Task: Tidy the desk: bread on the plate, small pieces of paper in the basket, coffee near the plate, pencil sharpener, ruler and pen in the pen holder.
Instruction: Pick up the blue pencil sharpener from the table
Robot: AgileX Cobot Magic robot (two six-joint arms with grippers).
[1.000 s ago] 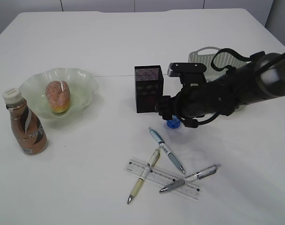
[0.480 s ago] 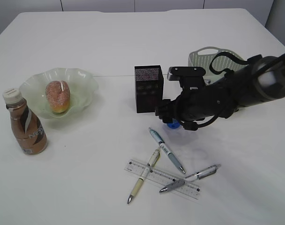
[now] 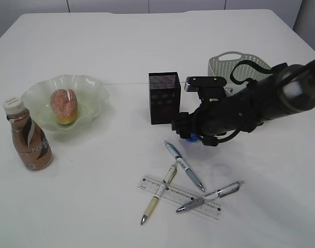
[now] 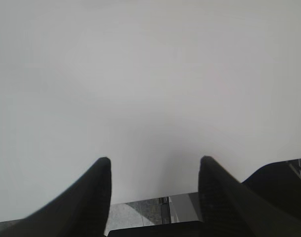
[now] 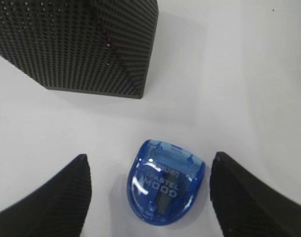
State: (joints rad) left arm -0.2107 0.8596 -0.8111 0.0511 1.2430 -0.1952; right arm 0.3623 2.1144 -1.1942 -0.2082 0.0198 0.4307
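Observation:
My right gripper [image 5: 149, 160] stands open low over the table, one finger on each side of the blue pencil sharpener [image 5: 165, 182], not touching it. The black mesh pen holder [image 5: 76, 44] is just beyond it. In the exterior view the sharpener [image 3: 190, 137] peeks out under the right arm. A ruler [image 3: 180, 199] lies under two pens [image 3: 184, 165] at the front. The bread [image 3: 63, 106] sits on the green plate [image 3: 92, 90], with the coffee bottle [image 3: 29, 137] to its left. My left gripper [image 4: 154, 160] hangs open over bare table. Small pieces of paper are out of view.
A pale mesh basket [image 3: 235, 64] stands behind the right arm, at the back right. The left arm does not show in the exterior view. The table's edge runs below the left gripper in the left wrist view.
The right arm has sunk a little towards the table, covering more of the sharpener in the exterior view. Nothing else has moved.

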